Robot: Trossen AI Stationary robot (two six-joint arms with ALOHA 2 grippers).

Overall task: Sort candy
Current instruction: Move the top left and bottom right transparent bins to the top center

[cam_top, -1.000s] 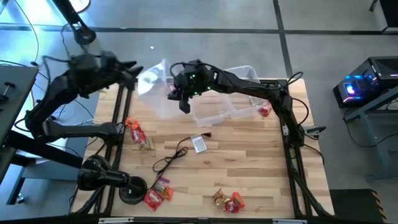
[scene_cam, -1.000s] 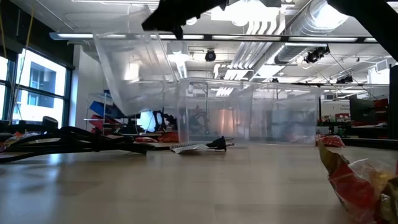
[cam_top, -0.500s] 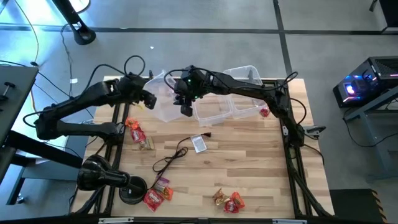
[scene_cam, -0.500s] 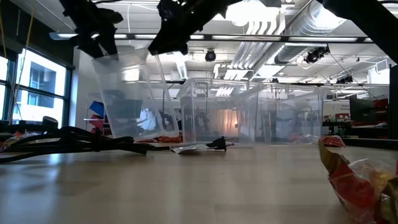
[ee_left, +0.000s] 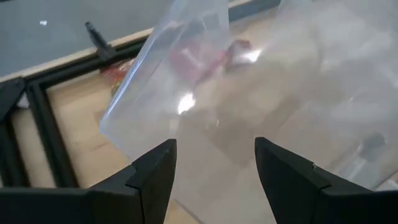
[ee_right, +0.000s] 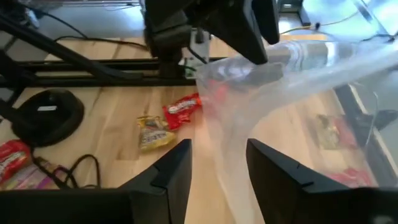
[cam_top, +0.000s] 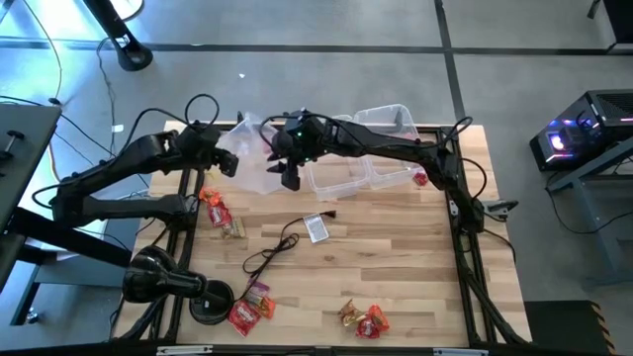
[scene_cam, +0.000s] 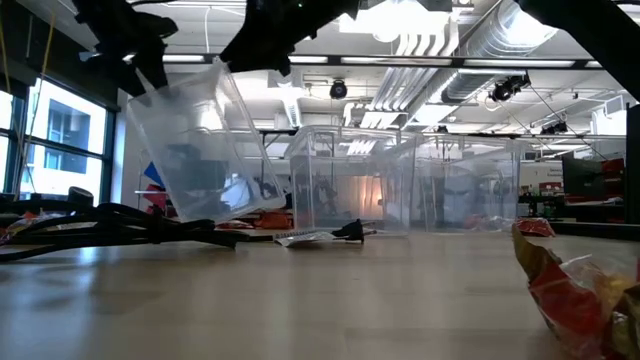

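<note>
A clear plastic bin (cam_top: 253, 150) (scene_cam: 205, 150) is tilted between my two grippers near the table's far edge. My left gripper (cam_top: 226, 163) (ee_left: 216, 177) is at the bin's left side and my right gripper (cam_top: 287, 174) (ee_right: 219, 171) is at its right side, each part open. Wrapped candy lies on the wood: red and gold pieces (cam_top: 218, 213) at the left, red ones (cam_top: 249, 307) at the near edge, and red and brown ones (cam_top: 362, 318). One red piece (cam_top: 420, 178) lies beside a standing bin. My left gripper is part open at the clear bin's left wall (ee_left: 214, 146), the wall running between the two fingers; it comes from the table's left, slanting down. The bin is tilted between them. My right gripper has opened at the bin's right wall (ee_right: 227, 146), reaching from the table's right. The bin leans away toward the left arm (ee_right: 211, 25).
Two clear bins (cam_top: 341, 176) (cam_top: 391, 168) stand side by side right of the tilted one. A grey tag (cam_top: 316, 228) with a black cable (cam_top: 272, 252) lies mid-table. A candy piece (scene_cam: 575, 290) sits close to the low camera.
My left arm has come down to the bin's left side. The bin, held high by my right gripper a second ago, has come down and tipped, its top leaning toward the table's left.
</note>
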